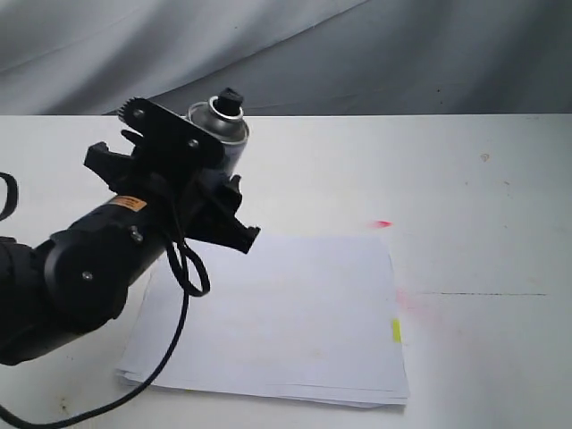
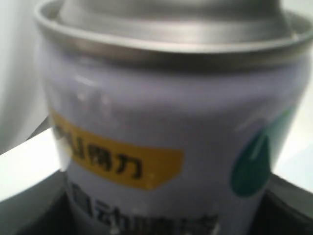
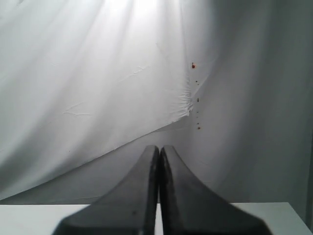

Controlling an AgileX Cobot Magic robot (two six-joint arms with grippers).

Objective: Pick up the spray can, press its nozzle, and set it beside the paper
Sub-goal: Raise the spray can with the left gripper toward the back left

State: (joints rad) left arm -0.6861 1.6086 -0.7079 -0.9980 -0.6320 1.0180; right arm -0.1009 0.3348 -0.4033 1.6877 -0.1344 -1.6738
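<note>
One arm shows in the exterior view, the left one, dark and bulky at the left edge, with a black cable (image 1: 185, 308) looping down from it over the paper's corner. Its left gripper (image 1: 198, 170) is clamped around the spray can (image 1: 223, 136), which leans slightly above the far left corner of the paper (image 1: 295, 313); the can's base is clear of the table (image 1: 483, 206). The black nozzle (image 1: 231, 96) sits on the silver dome, untouched. Up close, the left wrist view shows a yellow label and a teal drop on the can's pale side. Further right, the white sheets carry a yellow tab (image 1: 396, 331) at their right edge, with red marks (image 1: 383, 223) on the table nearby. Only its wrist view shows the right gripper (image 3: 159, 151), pressed closed and empty, facing a white cloth (image 3: 98, 73).
</note>
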